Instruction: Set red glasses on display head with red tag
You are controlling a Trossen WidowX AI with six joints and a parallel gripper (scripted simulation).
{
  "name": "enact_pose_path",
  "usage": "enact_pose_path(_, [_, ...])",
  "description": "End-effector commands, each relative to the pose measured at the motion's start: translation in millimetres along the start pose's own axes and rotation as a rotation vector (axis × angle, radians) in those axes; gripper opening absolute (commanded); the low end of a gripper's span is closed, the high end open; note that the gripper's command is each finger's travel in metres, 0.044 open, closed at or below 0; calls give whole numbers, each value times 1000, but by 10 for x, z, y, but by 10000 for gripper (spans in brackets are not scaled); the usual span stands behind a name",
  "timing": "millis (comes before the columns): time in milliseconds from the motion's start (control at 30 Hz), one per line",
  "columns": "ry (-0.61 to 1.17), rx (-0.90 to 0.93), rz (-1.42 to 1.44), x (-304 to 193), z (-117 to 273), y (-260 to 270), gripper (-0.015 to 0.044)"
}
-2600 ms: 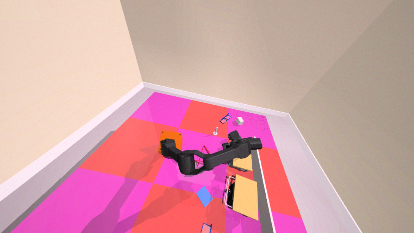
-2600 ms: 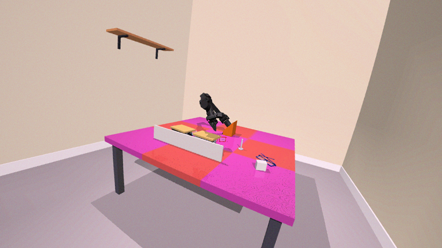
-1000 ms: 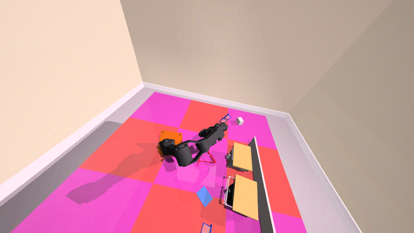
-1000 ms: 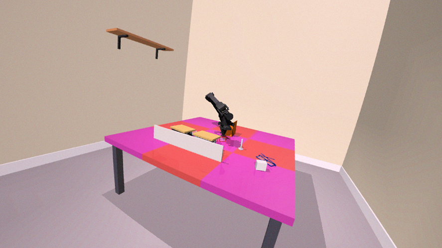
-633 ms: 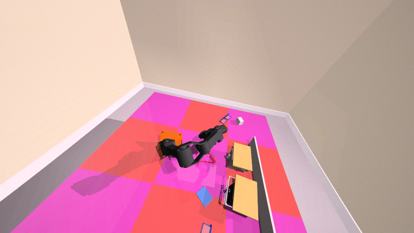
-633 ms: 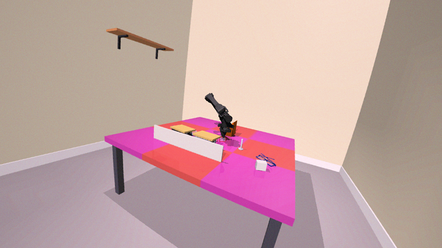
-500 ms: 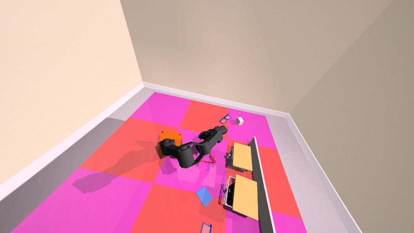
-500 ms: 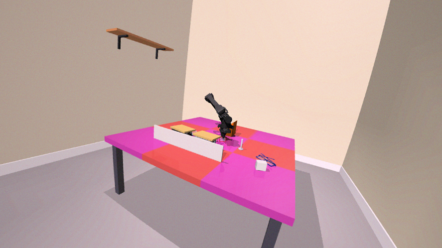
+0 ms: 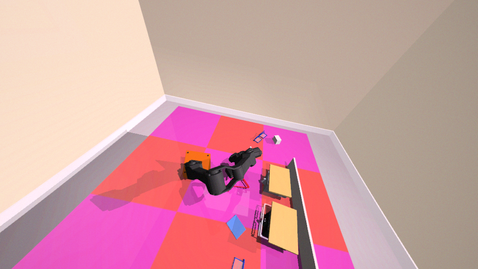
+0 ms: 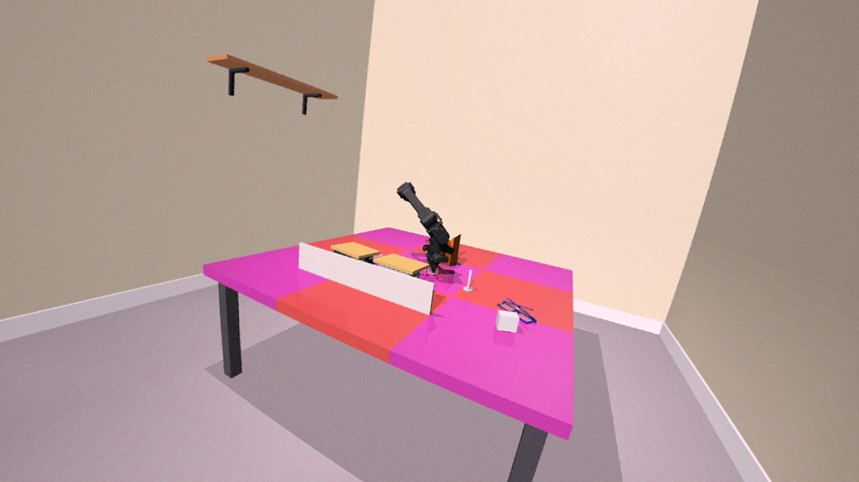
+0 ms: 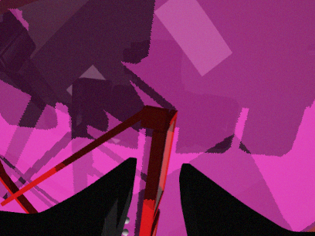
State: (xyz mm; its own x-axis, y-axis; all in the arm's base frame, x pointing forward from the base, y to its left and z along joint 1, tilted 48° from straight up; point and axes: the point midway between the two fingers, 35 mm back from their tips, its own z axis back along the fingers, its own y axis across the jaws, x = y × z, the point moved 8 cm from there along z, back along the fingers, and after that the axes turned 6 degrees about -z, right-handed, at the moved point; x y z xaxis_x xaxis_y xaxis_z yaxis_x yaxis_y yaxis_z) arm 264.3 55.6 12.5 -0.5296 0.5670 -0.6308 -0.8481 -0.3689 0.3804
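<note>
In the wrist view, the jaws stand partly apart at the bottom of the frame, clamped on nothing. The front bar of the red glasses runs up between the two dark tips, with a gap on both sides. One temple slants off toward the lower left. From the top, the glasses are on the table, right of the frame's lower centre, partly under the arm.

The bar looks nearer the left tip, so closing off-centre could shove or twist the glasses before they are gripped. Coming down too far could press a tip on the lens edge or the table. A grip at one end of the thin front may let the frame swing when lifted, spoiling the straight seating later.
</note>
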Motion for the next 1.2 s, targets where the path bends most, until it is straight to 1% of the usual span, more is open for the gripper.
enact_pose_path(0, [5, 4, 8, 3, -17, 24, 120])
enact_pose_path(300, [5, 4, 9, -2, -18, 69, 120])
enact_pose_path(900, [0, 1, 0, -4, -7, 36, 0])
enact_pose_path(1167, [-1, 0, 1, -5, 52, 24, 0])
